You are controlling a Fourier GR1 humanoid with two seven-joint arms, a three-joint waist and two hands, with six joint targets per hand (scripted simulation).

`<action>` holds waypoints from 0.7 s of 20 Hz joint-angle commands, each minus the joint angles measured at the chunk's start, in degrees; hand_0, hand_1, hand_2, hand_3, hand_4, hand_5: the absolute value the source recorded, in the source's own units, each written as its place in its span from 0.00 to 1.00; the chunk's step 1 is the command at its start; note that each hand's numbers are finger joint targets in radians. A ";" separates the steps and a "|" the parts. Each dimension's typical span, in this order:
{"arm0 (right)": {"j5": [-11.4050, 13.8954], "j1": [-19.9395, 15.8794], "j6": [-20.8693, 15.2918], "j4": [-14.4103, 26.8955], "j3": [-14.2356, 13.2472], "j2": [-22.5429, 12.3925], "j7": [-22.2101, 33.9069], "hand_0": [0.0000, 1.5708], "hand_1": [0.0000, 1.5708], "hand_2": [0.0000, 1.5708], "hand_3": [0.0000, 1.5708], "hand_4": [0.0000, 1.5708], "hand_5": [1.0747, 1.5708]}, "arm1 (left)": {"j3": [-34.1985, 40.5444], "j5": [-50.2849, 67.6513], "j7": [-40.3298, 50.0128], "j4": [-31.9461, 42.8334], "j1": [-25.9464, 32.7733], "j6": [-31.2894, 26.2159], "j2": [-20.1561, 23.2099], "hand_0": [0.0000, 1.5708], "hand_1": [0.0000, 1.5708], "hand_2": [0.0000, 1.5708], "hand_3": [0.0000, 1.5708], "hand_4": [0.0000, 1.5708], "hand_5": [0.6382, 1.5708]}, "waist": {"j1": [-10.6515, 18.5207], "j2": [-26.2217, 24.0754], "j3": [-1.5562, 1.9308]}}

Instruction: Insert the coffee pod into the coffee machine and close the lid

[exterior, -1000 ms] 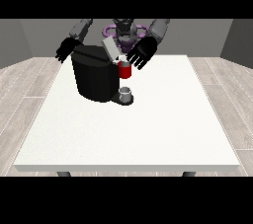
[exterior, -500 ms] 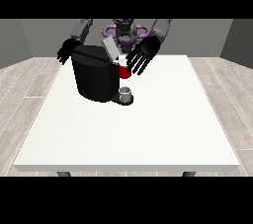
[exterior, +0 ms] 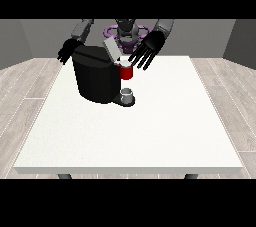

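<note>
A matt black plastic coffee machine [exterior: 95, 78] with a grey lid [exterior: 111, 50] stands on a smooth white table [exterior: 150, 131] over pale wood-plank flooring [exterior: 25, 86].

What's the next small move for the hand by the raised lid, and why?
Probably bring the hand at the view's right onto the raised lid and press it down. The lid stands tilted open on the black coffee machine, and that hand hovers beside it with fingers spread, holding nothing. Whether the pod is seated cannot be seen.

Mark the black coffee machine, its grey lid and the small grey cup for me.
Black coffee machine [exterior: 94, 78]: front view, on its dark front face.
Grey lid [exterior: 112, 50]: front view, on the raised flap's middle.
Small grey cup [exterior: 127, 93]: front view, on its rim, below the red part.
</note>
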 commanded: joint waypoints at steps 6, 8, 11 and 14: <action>-1.80 1.34 0.14 3.16 -3.09 -1.14 -1.41 0.00 0.00 0.00 0.00 0.23 1.00 | 1.15 2.51 -1.24 -2.41 5.45 -0.64 -4.35 0.00 0.00 0.00 0.00 0.00 1.00 | 4.88 -4.89 -0.02; -1.81 1.79 0.32 4.86 -3.21 -1.21 -1.22 0.00 0.00 0.00 0.00 0.24 1.00 | 1.61 3.40 1.33 -3.53 6.02 0.72 -7.66 0.00 0.00 0.00 0.00 0.00 1.00 | 5.88 -6.42 -0.01; -1.83 6.21 -0.23 4.35 -3.76 -0.78 -3.01 0.00 0.00 0.00 0.00 0.26 1.00 | 8.23 10.94 0.43 -2.99 9.64 1.44 -10.44 0.00 0.00 0.00 0.00 0.00 1.00 | 7.91 -10.51 -0.03; -3.09 8.54 0.64 5.20 -5.43 -1.97 -2.42 0.00 0.00 0.00 0.00 0.28 1.00 | 14.31 19.11 -1.99 -3.45 12.50 0.83 -14.84 0.00 0.00 0.00 0.00 0.17 1.00 | 10.13 -14.13 -0.09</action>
